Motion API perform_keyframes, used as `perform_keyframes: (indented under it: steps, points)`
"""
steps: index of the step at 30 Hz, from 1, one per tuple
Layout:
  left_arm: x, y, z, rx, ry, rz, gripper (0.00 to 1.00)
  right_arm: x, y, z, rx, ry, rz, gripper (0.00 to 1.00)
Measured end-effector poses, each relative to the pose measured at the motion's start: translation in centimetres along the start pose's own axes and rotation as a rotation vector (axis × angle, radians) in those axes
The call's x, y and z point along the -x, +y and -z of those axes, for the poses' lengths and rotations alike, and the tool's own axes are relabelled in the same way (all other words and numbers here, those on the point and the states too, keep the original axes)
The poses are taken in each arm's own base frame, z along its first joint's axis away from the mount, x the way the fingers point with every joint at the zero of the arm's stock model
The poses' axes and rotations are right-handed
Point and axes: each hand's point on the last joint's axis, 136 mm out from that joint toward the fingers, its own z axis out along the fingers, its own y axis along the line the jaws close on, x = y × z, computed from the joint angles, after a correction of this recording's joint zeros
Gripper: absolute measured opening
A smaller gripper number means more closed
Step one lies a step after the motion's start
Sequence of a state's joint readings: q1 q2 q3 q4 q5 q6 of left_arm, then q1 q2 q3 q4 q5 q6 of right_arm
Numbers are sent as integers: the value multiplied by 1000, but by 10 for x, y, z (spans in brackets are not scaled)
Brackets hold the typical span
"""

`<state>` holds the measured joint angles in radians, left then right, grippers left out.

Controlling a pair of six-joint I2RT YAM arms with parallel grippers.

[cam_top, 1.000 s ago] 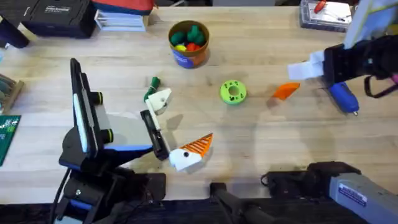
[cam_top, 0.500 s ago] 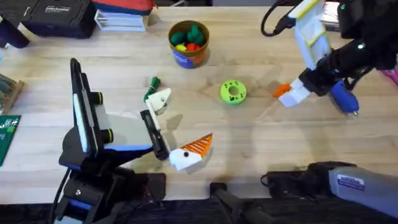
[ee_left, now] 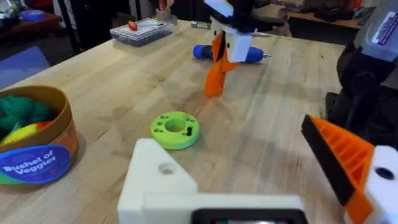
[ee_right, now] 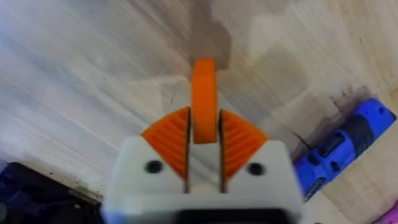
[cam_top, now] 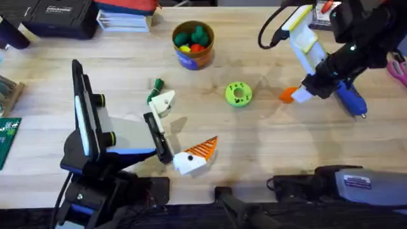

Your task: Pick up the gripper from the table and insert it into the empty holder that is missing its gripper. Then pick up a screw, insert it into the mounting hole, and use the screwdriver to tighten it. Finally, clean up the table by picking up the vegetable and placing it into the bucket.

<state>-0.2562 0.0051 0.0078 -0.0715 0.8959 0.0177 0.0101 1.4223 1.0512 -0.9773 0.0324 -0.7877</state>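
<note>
Right wrist view: the gripper [ee_right: 203,99] was clamped between the right gripper's [ee_right: 203,146] orange pads, beside the screwdriver [ee_right: 339,152]. In the overhead view, the left gripper's [cam_top: 184,149] finger spread could not be told.

The right gripper [ee_right: 203,146] has a white block body with two small dark screw holes and two orange ribbed pads [ee_right: 166,144]. The right arm [cam_top: 340,54] is black with a white and yellow part and a black cable. The left arm [cam_top: 89,130] is black, white and light blue with little yellow rings.

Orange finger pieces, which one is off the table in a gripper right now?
The plain orange piece by the screwdriver, pinched in the right gripper; the other is fixed on the left gripper as its finger.
</note>
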Motion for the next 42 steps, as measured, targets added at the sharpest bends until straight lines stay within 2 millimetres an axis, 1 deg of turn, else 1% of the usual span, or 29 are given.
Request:
perform_keyframes:
  steps: [1, 2, 3, 8, 10, 12, 16, 19, 22, 25, 27, 30, 33, 36, 39, 42]
  points:
    - [0, 0, 0, 0, 0, 0, 985, 1, -1, 0, -5, -3, 2, 126]
    - [0, 0, 0, 0, 0, 0, 986, 1, -2, 0, -6, -6, -2, 40]
    - [0, 0, 0, 0, 0, 0, 986, 1, -2, 0, -7, -6, 2, 16]
    - [0, 0, 0, 0, 0, 0, 986, 2, -2, 2, -12, -11, 2, 13]
    - [0, 0, 0, -1, 0, 0, 986, 2, -3, 8, -30, -30, -5, 13]
    - [0, 0, 0, -2, 0, 0, 986, 4, -4, 22, -67, -70, -21, 13]
    - [0, 0, 0, -2, 0, 0, 986, 7, 0, 63, -154, -212, -74, 13]
    - [0, 0, 0, -2, 0, 0, 986, -1, 17, 93, -178, -303, -111, 13]
    - [0, 0, 0, -2, 0, 0, 986, -11, 38, 109, -143, -368, -144, 13]
    - [0, 0, 0, -2, 0, 0, 986, -8, 48, 122, -103, -475, -204, 13]
    - [0, 0, 0, -2, 0, 0, 986, -3, 54, 123, -61, -535, -240, 13]
    - [0, 0, 0, -2, 0, 0, 986, 7, 68, 112, 53, -607, -291, 13]
    - [0, 0, 0, -2, 0, 0, 987, 26, 83, 101, 217, -693, -338, 13]
    - [0, 0, 0, -2, 0, 0, 986, 45, 94, 97, 398, -767, -419, 13]
    - [0, 0, 0, -2, 0, 0, 986, 53, 102, 91, 574, -749, -575, 13]
    - [0, 0, 0, -2, 0, 0, 986, 56, 108, 79, 738, -648, -769, 13]
